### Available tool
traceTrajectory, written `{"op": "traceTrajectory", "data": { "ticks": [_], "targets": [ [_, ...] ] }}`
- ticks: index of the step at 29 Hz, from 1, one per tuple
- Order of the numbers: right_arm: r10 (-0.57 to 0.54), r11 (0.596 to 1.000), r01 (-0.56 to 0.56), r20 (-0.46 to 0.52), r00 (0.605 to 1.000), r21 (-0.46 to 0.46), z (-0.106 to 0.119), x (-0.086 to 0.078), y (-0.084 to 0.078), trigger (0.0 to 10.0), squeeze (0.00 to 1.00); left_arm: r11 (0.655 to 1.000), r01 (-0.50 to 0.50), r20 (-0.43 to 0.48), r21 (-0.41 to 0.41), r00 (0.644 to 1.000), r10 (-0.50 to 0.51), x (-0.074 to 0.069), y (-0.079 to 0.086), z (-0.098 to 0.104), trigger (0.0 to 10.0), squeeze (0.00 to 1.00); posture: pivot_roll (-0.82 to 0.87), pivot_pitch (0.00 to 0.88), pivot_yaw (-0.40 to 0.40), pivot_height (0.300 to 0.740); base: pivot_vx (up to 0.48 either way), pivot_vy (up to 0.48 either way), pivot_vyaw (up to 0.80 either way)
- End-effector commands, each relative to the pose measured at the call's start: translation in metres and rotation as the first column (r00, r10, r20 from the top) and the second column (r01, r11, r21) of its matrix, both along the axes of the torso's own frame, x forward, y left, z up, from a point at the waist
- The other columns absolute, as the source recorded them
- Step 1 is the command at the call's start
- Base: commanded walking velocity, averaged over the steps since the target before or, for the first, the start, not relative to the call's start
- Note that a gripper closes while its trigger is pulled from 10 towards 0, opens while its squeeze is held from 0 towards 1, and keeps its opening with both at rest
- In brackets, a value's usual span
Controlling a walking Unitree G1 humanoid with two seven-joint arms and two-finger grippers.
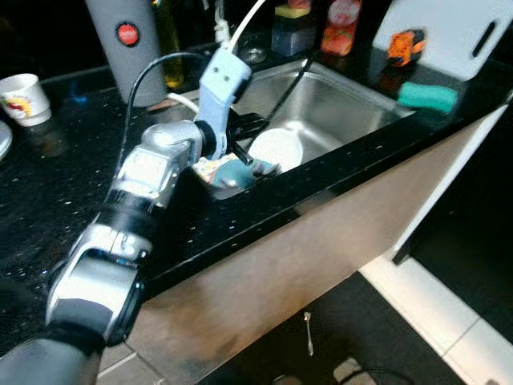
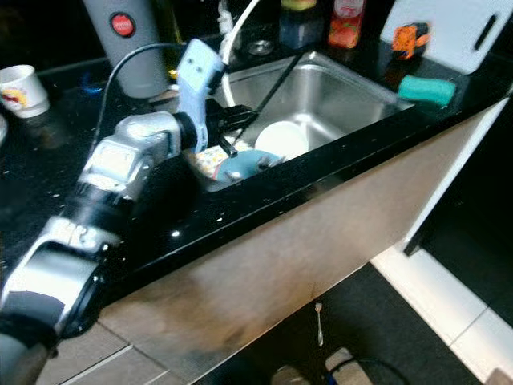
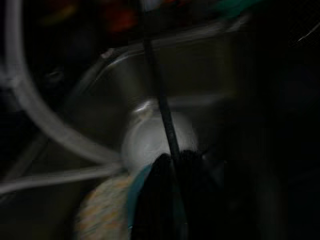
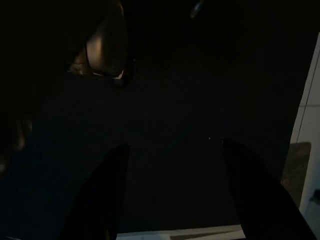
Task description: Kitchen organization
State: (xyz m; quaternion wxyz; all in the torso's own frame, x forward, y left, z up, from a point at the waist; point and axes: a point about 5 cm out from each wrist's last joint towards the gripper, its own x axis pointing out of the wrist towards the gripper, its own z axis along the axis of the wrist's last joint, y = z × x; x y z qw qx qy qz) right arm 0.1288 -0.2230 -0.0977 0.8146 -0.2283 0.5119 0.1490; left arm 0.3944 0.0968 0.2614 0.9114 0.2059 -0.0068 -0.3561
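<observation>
My left arm reaches over the black counter [image 1: 72, 200] to the near left corner of the steel sink [image 1: 353, 104]. The left gripper [image 1: 255, 132] hangs just above a teal-and-patterned dish [image 1: 239, 173] lying in that corner, beside a white bowl [image 1: 278, 149]. In the dark, blurred left wrist view its fingers [image 3: 162, 195] sit close together over the teal dish [image 3: 134, 192], and a thin black rod [image 3: 165, 120] runs up from them across the white bowl [image 3: 145, 145]. Whether the rod is held is unclear. The right gripper [image 4: 175, 190] hangs idle and open over dark floor.
A grey canister with a red button [image 1: 124, 48], a white cup [image 1: 22, 98], bottles [image 1: 341, 24] and a sponge holder [image 1: 292, 24] stand at the back. A teal cloth [image 1: 427, 96] and an orange item [image 1: 405, 44] lie right of the sink. A fork [image 1: 309, 333] lies on the floor.
</observation>
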Motion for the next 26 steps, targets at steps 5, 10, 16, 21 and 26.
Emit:
{"op": "traceTrajectory", "data": {
  "ticks": [5, 10, 16, 21, 26],
  "targets": [
    [-0.005, 1.000, 0.005, 0.002, 1.000, -0.003, 0.000, 0.000, 0.001, 10.0, 0.00, 0.985, -0.047, 0.139, 0.167, 0.990, 0.024, 0.009, -0.002, -0.002, 10.0, 0.00, -0.10, 0.047, 0.042, 0.740, 0.000, 0.000, 0.00],
    [-0.004, 1.000, 0.004, 0.003, 1.000, -0.003, 0.000, 0.000, 0.002, 10.0, 0.00, 0.993, -0.042, 0.150, 0.111, 0.988, 0.025, 0.012, -0.007, -0.004, 10.0, 1.00, -0.10, 0.044, 0.042, 0.740, 0.000, 0.000, 0.00],
    [-0.004, 1.000, 0.004, 0.004, 1.000, -0.003, -0.001, 0.000, 0.003, 10.0, 0.00, 0.997, -0.062, 0.213, 0.048, 0.976, 0.051, 0.015, -0.010, 0.005, 10.0, 1.00, -0.10, 0.034, 0.045, 0.740, 0.000, 0.000, 0.00],
    [-0.004, 1.000, 0.004, 0.004, 1.000, -0.002, -0.001, 0.000, 0.003, 10.0, 0.00, 0.961, -0.274, 0.254, -0.038, 0.927, 0.275, 0.025, 0.016, 0.026, 10.0, 0.00, -0.10, 0.031, 0.045, 0.740, 0.000, 0.000, 0.00],
    [0.003, 1.000, -0.003, 0.001, 1.000, -0.002, -0.001, 0.001, 0.004, 10.0, 0.00, 0.812, -0.576, 0.009, -0.089, 0.815, 0.579, 0.031, 0.064, 0.009, 10.0, 0.00, -0.08, 0.032, 0.040, 0.740, 0.000, 0.000, 0.00]
  ]
}}
